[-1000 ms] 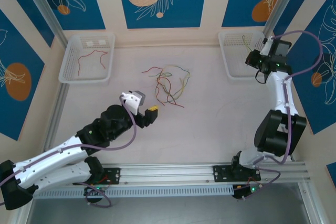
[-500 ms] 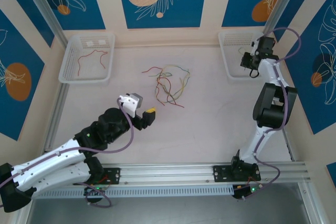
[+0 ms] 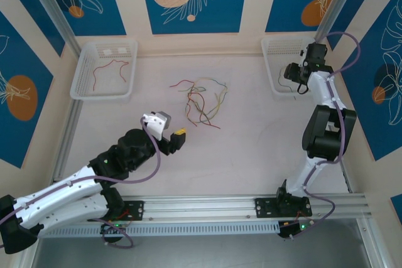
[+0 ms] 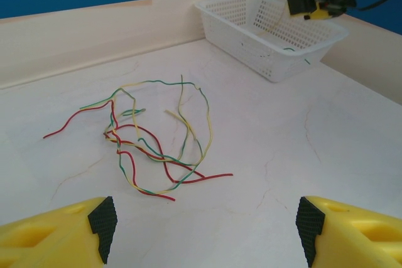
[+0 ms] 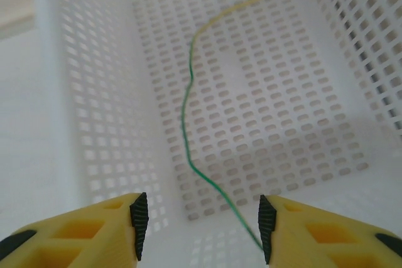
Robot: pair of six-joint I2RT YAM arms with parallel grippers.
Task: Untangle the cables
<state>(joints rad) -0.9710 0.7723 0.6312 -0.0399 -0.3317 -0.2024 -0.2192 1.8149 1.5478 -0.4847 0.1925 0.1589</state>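
Cable tangle (image 3: 202,101) lies mid-table (image 3: 264,149) toward the far edge; wires look light, limp and springy, so I'd pinch the loose red end (image 4: 217,176); left gripper (image 4: 207,227) open and empty, right gripper (image 5: 202,224) jaws apart over a green wire (image 5: 186,123) in the far-right-corner basket (image 3: 270,73).

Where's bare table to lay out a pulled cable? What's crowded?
Free: table between the cable tangle and the right basket; also between tangle and left basket. Crowded: the tangle itself, left gripper just nearside of it.
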